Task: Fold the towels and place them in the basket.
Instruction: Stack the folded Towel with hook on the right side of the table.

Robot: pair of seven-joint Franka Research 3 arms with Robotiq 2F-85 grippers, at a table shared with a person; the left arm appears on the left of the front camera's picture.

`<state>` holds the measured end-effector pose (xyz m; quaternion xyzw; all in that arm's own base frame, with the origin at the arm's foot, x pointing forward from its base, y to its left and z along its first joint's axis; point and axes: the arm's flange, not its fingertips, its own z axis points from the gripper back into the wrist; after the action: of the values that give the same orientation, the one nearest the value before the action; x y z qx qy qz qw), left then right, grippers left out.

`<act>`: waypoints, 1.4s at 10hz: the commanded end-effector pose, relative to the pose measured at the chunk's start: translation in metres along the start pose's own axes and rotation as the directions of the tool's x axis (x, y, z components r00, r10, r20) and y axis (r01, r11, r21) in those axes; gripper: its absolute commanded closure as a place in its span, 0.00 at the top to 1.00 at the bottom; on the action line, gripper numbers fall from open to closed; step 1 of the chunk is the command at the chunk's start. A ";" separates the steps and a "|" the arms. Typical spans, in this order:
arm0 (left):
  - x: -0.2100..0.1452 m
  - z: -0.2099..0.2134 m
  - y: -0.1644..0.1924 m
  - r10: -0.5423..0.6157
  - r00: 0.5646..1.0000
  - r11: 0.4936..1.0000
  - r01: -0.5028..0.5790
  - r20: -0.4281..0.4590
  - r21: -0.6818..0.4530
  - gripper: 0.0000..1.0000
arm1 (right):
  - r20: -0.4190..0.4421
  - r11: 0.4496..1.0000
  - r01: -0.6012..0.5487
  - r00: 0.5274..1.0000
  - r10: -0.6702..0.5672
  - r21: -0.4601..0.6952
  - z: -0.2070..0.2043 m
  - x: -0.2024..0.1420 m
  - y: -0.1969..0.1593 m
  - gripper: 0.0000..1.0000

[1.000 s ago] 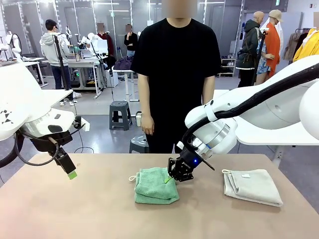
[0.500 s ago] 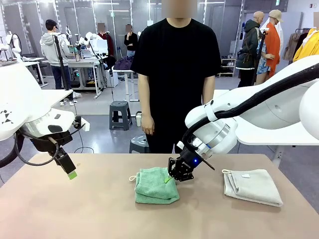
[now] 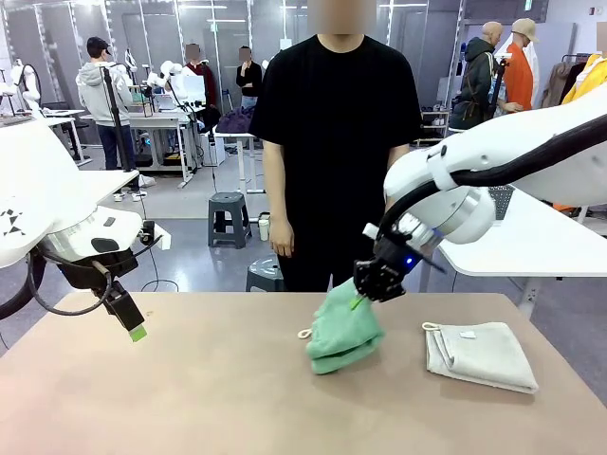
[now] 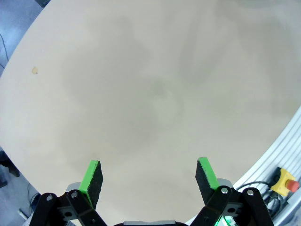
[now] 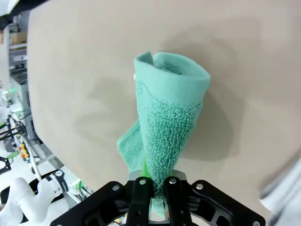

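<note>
No legible text, brand or number appears. The label (image 3: 467,334) on the cream towel (image 3: 482,355) reads blank

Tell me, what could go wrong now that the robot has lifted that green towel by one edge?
The right gripper pinches the green towel by one edge only, so it might slip out. The towel hangs in a loose bundle off the table, so its folds may come undone. It is also close to the cream towel on the table, and a swing might brush that towel and spoil its fold.
</note>
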<state>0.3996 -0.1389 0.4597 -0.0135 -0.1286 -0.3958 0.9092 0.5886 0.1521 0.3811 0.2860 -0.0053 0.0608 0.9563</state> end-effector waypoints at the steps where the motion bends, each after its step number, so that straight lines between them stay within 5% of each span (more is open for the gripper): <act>1: 0.002 0.001 0.001 0.007 1.000 1.000 -0.007 -0.007 0.013 1.00 | 0.020 0.997 0.013 1.000 -0.012 -0.075 0.024 -0.003 -0.005 0.07; 7: 0.002 0.001 0.001 0.007 1.000 1.000 -0.007 -0.007 0.013 1.00 | 0.041 0.997 -0.013 0.999 0.016 -0.073 0.115 -0.009 -0.051 0.07; 14: 0.002 0.001 0.001 0.007 1.000 1.000 -0.007 -0.007 0.013 1.00 | 0.039 0.986 0.150 0.988 -0.147 -0.079 0.140 -0.022 -0.141 0.07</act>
<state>0.3997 -0.1389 0.4597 -0.0135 -0.1286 -0.3958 0.9092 0.5838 -0.0370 0.4268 0.2487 -0.0051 -0.0149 0.9684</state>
